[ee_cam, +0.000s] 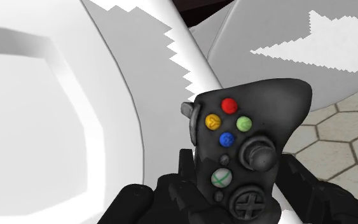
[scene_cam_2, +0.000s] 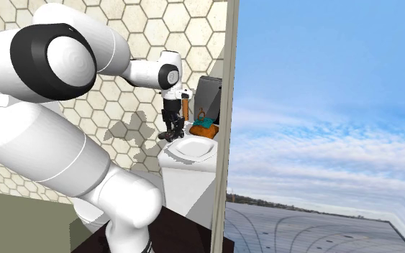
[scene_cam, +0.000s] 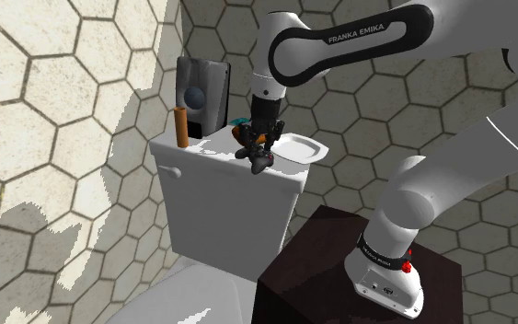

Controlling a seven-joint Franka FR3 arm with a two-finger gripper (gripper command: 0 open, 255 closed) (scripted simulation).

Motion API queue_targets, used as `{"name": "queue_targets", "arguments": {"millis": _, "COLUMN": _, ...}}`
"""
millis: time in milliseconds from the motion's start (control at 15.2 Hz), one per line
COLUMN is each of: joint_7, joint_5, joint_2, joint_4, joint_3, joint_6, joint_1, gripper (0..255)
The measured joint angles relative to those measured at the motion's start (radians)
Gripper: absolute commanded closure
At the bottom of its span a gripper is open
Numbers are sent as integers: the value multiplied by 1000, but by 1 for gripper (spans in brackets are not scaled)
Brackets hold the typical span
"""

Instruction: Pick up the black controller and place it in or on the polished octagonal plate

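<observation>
End effector [scene_cam: 258, 147] clenched on black controller [scene_cam: 260, 162], fingers clasping its lower body; button face toward wrist camera. Controller held at front edge of white cistern lid [scene_cam: 201, 153], just beside white octagonal plate [scene_cam: 296, 148], not on it. Plate lies at lid end nearer stand. Behind end effector: orange-and-teal object [scene_cam: 238, 127]. At opposite lid end: upright brown cylinder [scene_cam: 181, 127], dark panel [scene_cam: 203, 90] leaning against hexagon-tiled wall.

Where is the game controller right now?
In the shoulder view, the black controller hangs clasped in the tool above the toilet tank, just left of the white plate.
</observation>
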Motion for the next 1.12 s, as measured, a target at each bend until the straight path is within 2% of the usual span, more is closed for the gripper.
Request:
{"name": "queue_targets", "arguments": {"millis": 528, "joint_7": 0, "joint_5": 0, "joint_2": 0, "joint_4": 0, "joint_3": 0, "joint_6": 0, "joint_1": 0, "gripper": 255}}
{"name": "queue_targets", "arguments": {"millis": 1122, "joint_7": 6, "joint_5": -10, "joint_2": -16, "joint_4": 95, "joint_3": -12, "joint_6": -110, "joint_1": -4, "gripper": 255}}
